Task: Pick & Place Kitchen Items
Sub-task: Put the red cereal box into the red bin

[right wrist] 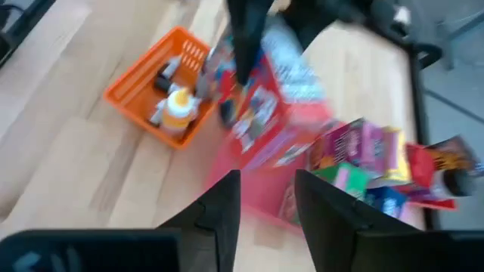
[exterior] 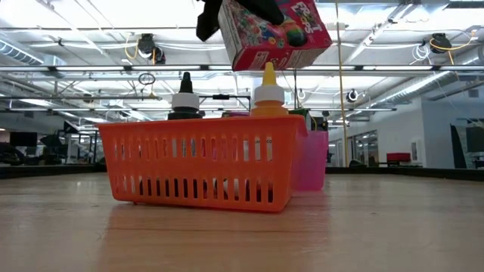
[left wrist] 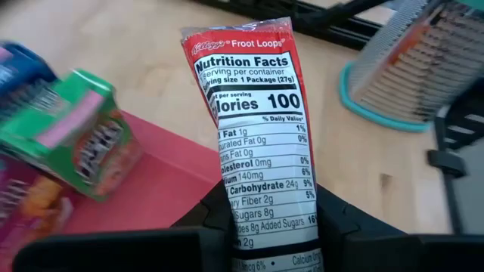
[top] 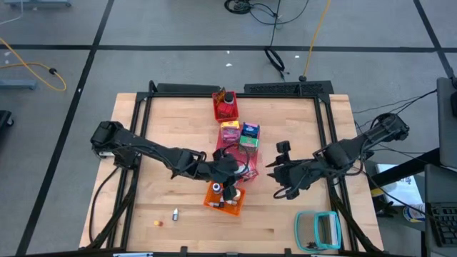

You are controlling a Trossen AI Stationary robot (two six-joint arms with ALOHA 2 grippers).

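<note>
A red Froot Loops carton (exterior: 276,30) hangs tilted above the orange basket (exterior: 204,162), with my left gripper (top: 230,170) shut on it. The basket (top: 225,196) holds a black-capped bottle (exterior: 185,98) and a yellow bottle (exterior: 266,94). More cartons, pink-yellow (top: 229,132) and blue-green (top: 249,134), sit in a pink bin. My right gripper (right wrist: 268,200) stands open to the right of the pink bin, nothing between its fingers. My left gripper pinches the carton's near end (left wrist: 272,219) between its two fingers (left wrist: 215,227), which lie on the two wide faces; the narrow nutrition-facts side faces the wrist camera. The fingers slant down from the table's left. The carton is lifted clear and tilted.
A red bin (top: 225,106) with items stands at the far middle. A teal-framed rectangular object (top: 318,230) lies near the front right corner. A tiny bottle (top: 175,213) and a small orange thing (top: 158,222) lie on bare wood at the front left.
</note>
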